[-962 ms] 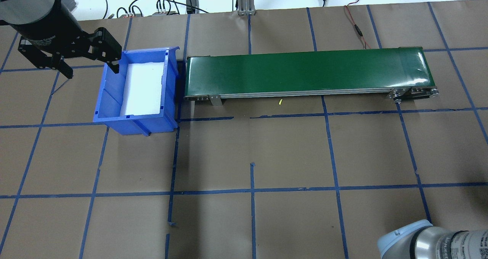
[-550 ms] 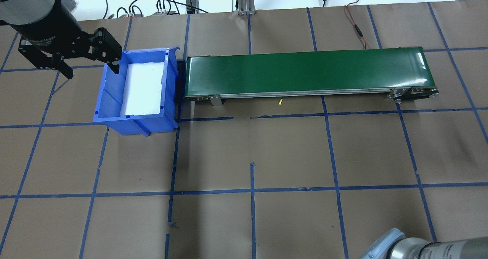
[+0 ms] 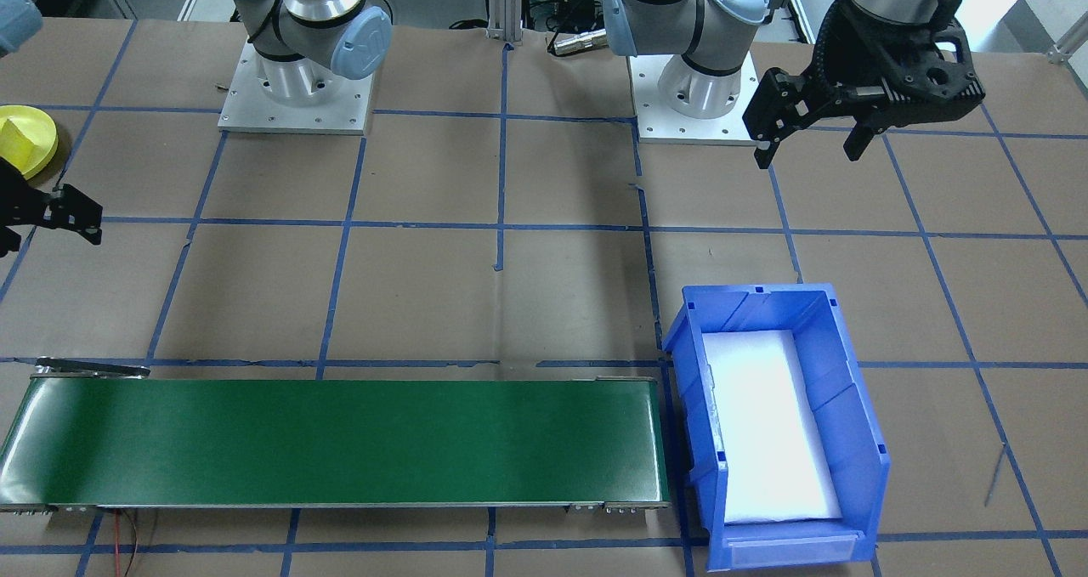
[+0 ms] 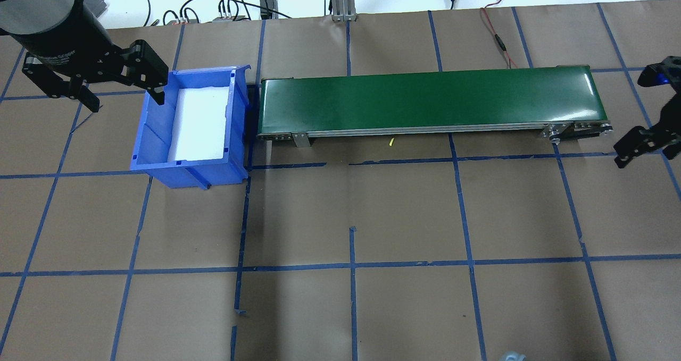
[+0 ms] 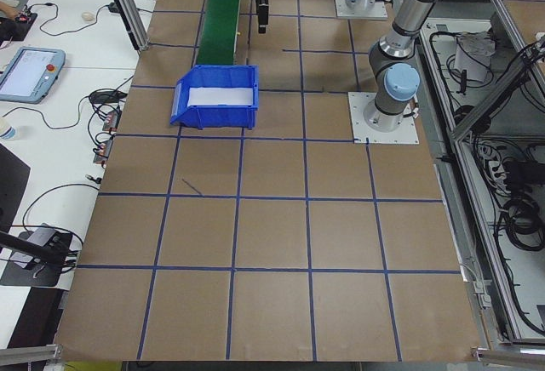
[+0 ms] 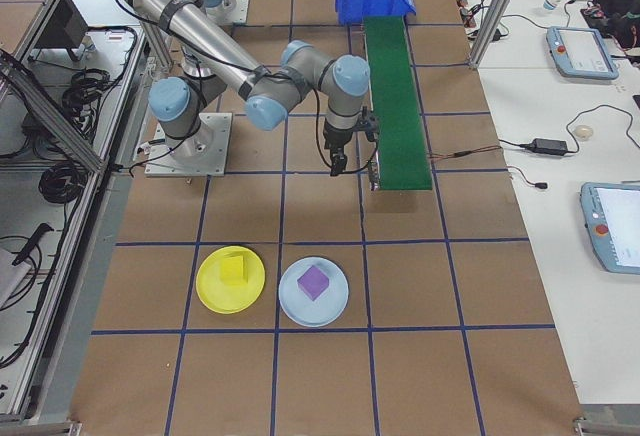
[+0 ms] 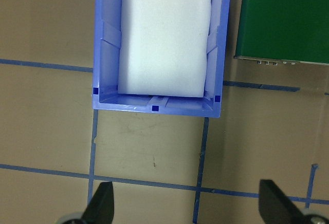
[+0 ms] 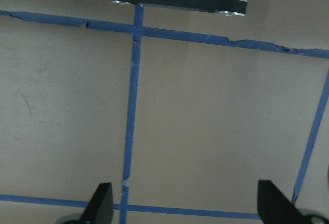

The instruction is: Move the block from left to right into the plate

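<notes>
The left gripper [image 4: 123, 90] is hanging just left of the blue bin [image 4: 192, 125], fingers spread wide and holding nothing. The bin is sitting against the left end of the green conveyor [image 4: 431, 101]. The right gripper [image 4: 646, 137] is hovering just past the conveyor's right end — jaws apart, empty too. Well beyond that end, the yellow block [image 6: 233, 269] is lying on the yellow plate [image 6: 231, 279], beside a pale blue plate [image 6: 314, 292] carrying a purple block [image 6: 314, 282].

Yellow block [image 6: 232, 269] on yellow plate [image 6: 212, 293]; blue bin [image 4: 189, 126]; green conveyor belt [image 4: 425, 99].
</notes>
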Robot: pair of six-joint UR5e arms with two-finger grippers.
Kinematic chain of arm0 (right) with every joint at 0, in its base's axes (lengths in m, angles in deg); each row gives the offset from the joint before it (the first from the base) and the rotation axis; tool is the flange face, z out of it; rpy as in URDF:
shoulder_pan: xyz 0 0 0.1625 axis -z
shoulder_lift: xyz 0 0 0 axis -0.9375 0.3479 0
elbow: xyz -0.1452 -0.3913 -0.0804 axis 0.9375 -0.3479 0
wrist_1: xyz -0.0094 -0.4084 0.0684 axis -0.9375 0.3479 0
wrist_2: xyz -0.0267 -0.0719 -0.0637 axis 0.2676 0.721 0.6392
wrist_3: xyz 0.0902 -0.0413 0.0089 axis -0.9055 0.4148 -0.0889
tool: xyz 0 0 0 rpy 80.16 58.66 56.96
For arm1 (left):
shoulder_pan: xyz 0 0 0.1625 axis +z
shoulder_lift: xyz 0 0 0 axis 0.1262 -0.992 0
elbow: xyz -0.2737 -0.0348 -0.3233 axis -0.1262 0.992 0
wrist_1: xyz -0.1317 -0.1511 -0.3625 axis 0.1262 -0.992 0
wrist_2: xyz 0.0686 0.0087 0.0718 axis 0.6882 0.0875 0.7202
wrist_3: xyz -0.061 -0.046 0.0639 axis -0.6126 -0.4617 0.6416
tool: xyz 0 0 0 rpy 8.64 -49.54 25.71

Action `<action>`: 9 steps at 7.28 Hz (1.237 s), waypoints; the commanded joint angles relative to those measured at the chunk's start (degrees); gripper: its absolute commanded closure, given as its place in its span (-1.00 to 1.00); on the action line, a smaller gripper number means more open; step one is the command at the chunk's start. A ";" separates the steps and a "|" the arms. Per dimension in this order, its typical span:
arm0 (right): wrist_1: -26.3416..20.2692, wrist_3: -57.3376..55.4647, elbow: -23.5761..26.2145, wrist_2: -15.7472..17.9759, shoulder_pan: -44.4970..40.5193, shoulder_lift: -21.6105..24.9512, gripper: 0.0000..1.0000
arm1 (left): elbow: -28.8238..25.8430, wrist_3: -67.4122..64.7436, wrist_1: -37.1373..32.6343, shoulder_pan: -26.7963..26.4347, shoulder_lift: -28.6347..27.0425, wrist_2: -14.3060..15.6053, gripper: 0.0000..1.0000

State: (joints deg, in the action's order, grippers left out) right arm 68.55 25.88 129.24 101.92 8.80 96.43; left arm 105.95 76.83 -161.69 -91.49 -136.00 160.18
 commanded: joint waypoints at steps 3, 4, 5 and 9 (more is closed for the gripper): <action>-10.50 -20.66 -4.22 -4.55 -18.06 3.06 -0.99 | 0.51 -0.02 -0.24 -0.31 -0.09 -0.36 -1.00; -10.77 -22.77 -6.23 -6.14 -20.61 3.41 -0.99 | 0.43 0.07 -0.76 -0.31 -0.09 -0.27 -1.00; -13.47 -26.36 -9.65 -8.68 -24.64 3.42 -0.99 | 0.42 0.07 -0.76 -0.31 -0.01 -0.36 -1.00; -17.18 -37.56 -15.74 -9.67 -32.68 3.77 -1.00 | 0.25 0.07 -0.68 -0.31 0.08 -0.36 -1.00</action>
State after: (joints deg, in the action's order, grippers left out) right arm 52.25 -10.43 114.19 92.30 -23.27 99.98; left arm 106.28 76.90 -162.38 -91.80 -135.94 159.76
